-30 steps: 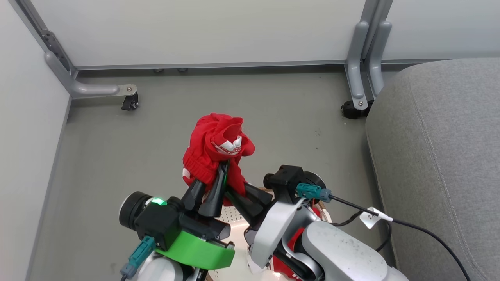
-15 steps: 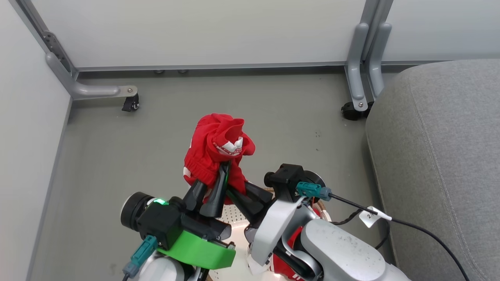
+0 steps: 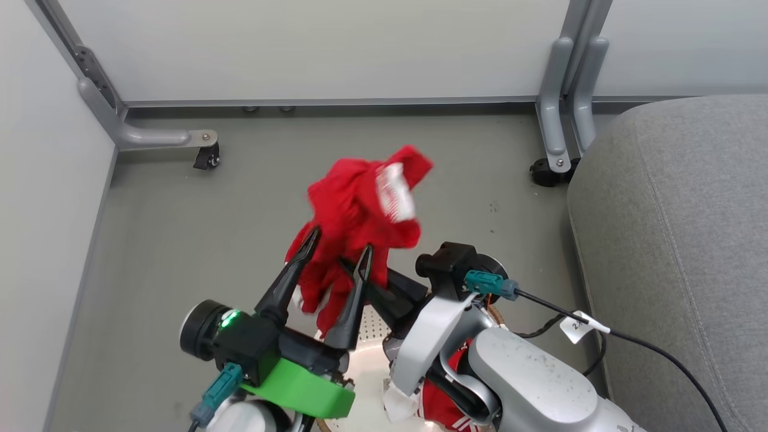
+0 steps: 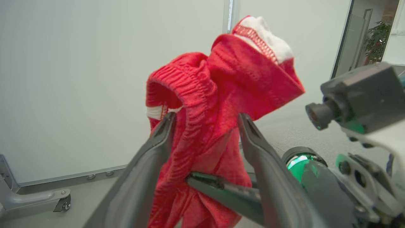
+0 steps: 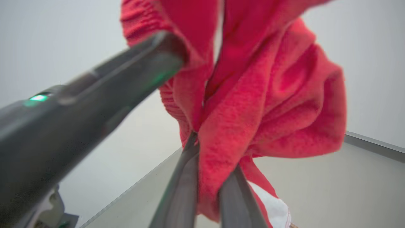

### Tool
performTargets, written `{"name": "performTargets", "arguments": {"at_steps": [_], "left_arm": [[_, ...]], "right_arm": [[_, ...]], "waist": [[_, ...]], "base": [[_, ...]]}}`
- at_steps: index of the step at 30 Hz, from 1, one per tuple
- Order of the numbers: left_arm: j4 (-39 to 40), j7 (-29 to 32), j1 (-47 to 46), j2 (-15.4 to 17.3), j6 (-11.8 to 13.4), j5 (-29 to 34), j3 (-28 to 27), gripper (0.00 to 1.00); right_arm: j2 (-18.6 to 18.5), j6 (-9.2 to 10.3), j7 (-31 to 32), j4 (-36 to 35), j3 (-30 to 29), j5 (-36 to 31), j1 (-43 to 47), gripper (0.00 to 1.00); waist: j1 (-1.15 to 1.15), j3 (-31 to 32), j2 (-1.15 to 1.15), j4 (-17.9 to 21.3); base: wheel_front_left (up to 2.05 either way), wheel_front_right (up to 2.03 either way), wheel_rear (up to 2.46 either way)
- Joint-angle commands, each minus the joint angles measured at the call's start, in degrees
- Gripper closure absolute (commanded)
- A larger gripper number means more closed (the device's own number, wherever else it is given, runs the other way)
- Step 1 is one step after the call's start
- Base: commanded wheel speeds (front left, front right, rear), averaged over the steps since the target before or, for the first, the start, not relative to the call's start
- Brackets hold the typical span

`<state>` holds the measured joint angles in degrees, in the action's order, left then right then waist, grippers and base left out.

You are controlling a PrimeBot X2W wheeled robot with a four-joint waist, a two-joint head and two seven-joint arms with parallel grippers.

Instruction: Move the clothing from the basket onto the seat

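Above the basket [image 3: 367, 329], the right gripper [image 5: 207, 155] pinches the red garment [image 3: 360, 210], which stands upright with its long axis vertical; the left gripper [image 3: 339, 240] straddles it, fingers spread.

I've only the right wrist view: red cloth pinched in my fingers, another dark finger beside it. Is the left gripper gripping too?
Observer: No. The left gripper is open, its fingers spread either side of the garment.
Operator: Where's the seat?
Observer: In the head view the seat is to the robot's right; the garment is above the basket.
Operator: Basket emptied?
Observer: No, a second red garment lies in the basket, under the right forearm.
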<state>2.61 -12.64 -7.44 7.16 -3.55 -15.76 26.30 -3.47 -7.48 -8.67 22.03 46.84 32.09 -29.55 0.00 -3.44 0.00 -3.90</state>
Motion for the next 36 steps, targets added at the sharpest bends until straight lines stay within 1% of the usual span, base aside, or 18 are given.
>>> {"name": "performTargets", "arguments": {"at_steps": [1,10,13,22,29,33,36], "left_arm": [[0.2,0.7,1.3,1.2,0.3,0.6,0.0,0.00],[1.5,4.3,6.0,5.9,0.0,0.9,0.6,0.00],[1.6,5.4,7.2,7.0,-0.2,0.8,1.0,0.00],[1.7,5.9,7.1,7.8,-0.5,0.9,2.0,0.00],[1.6,5.9,6.5,8.2,0.1,1.2,2.3,0.00],[1.8,6.1,5.6,8.6,0.0,1.5,2.5,0.00],[1.9,6.2,4.9,8.9,-0.2,1.6,2.7,0.00]], "right_arm": [[-0.2,-0.01,-0.4,0.2,-0.4,-0.5,-0.6,1.00],[-0.9,-0.02,-0.6,1.5,-2.8,-1.8,-0.1,1.00],[-1.1,-0.02,-0.6,1.8,-3.2,-2.2,0.2,1.00],[-1.3,-0.02,-0.3,2.1,-4.1,-2.8,0.9,1.00],[-1.4,-0.01,-0.3,1.9,-5.2,-3.5,1.0,1.00],[-1.6,-0.01,-0.7,1.7,-6.4,-4.0,0.9,1.00],[-1.7,-0.01,-0.9,1.5,-7.5,-4.5,0.7,1.00]], "waist": [[0.00,-0.1,0.00,-0.3],[0.00,-0.6,0.00,-2.3],[0.00,-0.7,0.00,-2.7],[0.00,-0.8,0.00,-2.9],[0.00,-1.8,0.00,-0.9],[0.00,-3.0,0.00,1.6],[0.00,-4.2,0.00,4.3]], "base": [[0.00,0.00,0.00],[0.00,0.00,0.00],[0.00,0.00,0.00],[0.00,0.00,0.00],[0.00,0.00,0.00],[0.00,0.00,0.00],[0.00,0.00,0.00]]}}
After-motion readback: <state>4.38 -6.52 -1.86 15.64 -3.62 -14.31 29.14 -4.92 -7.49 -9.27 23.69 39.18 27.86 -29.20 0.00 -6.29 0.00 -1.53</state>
